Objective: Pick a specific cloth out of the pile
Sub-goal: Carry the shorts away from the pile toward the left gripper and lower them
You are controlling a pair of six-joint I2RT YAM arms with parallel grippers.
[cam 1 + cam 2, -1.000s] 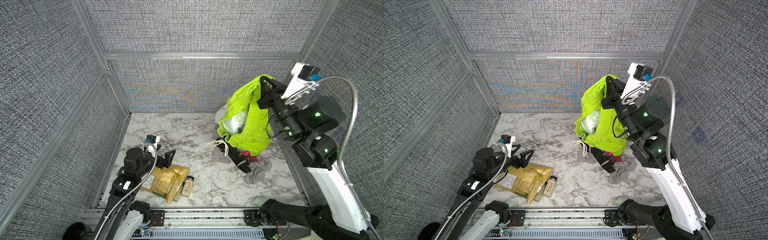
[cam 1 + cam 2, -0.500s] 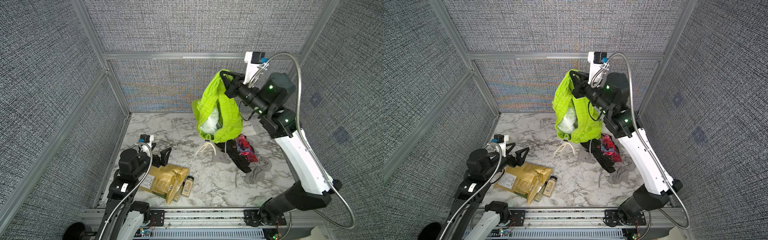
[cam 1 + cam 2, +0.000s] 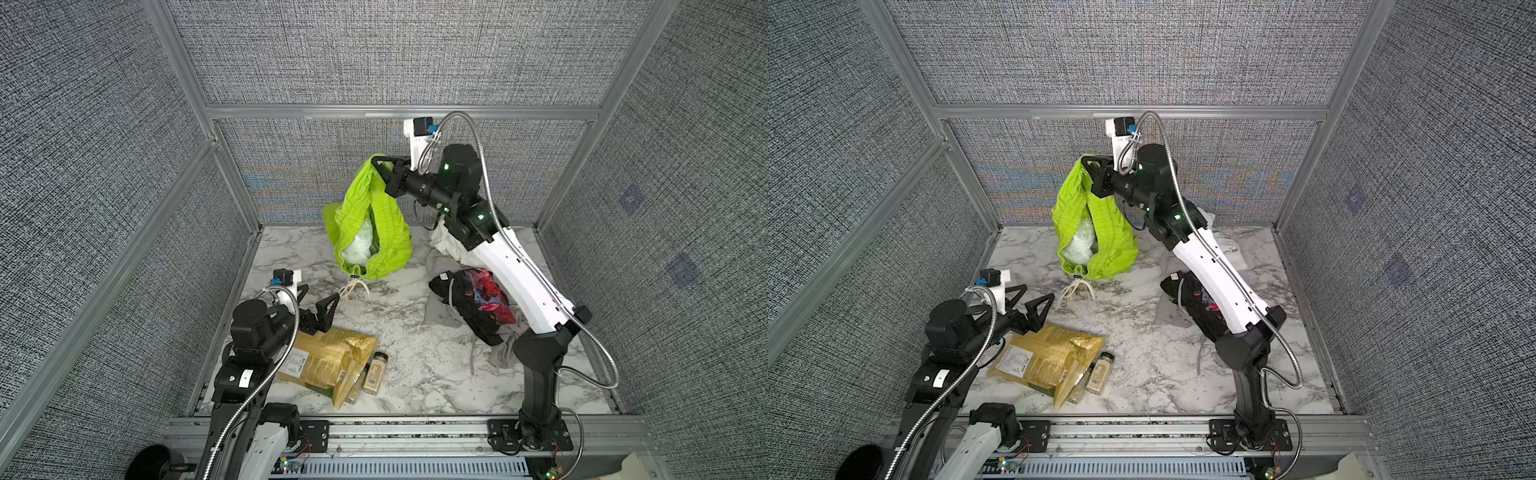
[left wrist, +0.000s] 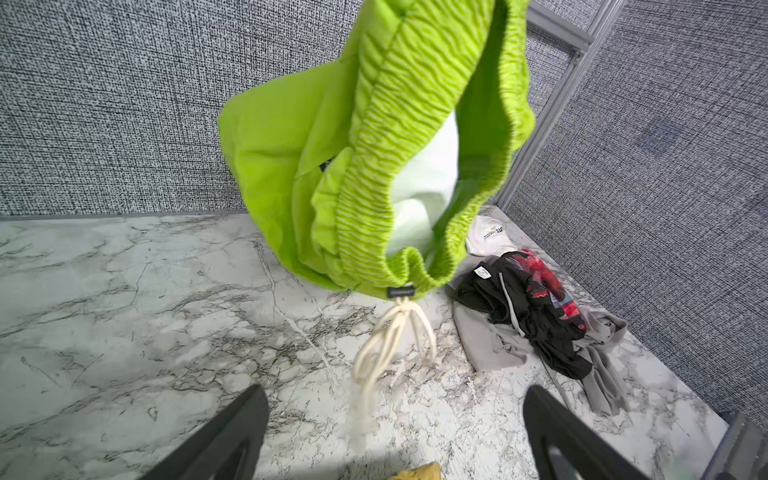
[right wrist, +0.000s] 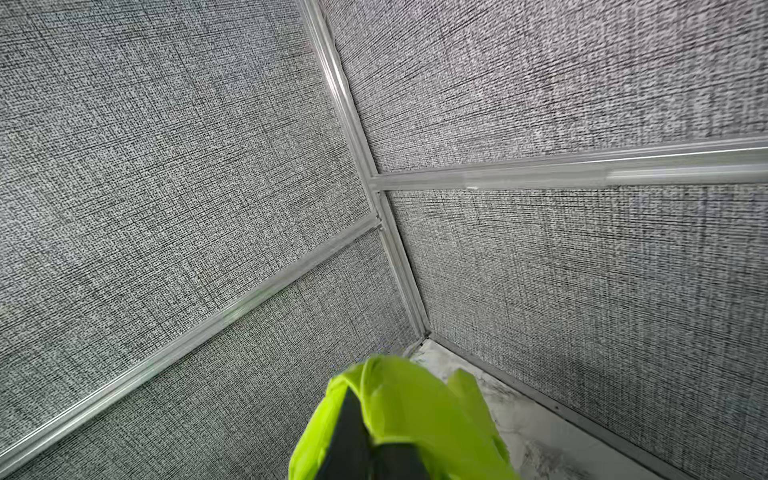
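Between clamped jaws of the right gripper [image 3: 380, 165], the cloth [image 3: 376, 235].

Right claw [image 3: 1089, 165] holds the cloth [image 3: 1100, 245] aloft, left of the pile [image 3: 1185, 293]; left claw [image 3: 1038, 291] gapes empty

- Left wrist view: the cloth [image 4: 291, 166] runs out of frame at its upper part, and the drawstring [image 4: 390, 345] blurs at its loose ends.
- Left gripper [image 4: 395, 392]: only the fingers [image 4: 232, 432] show, cut off by the frame edge.
- Right gripper [image 5: 370, 451]: wrapped in cloth, tips hidden.
- Pile [image 3: 469, 299]: partly behind the right arm [image 3: 511, 266] in both top views.
- Packets [image 3: 328, 361]: print too small to read.
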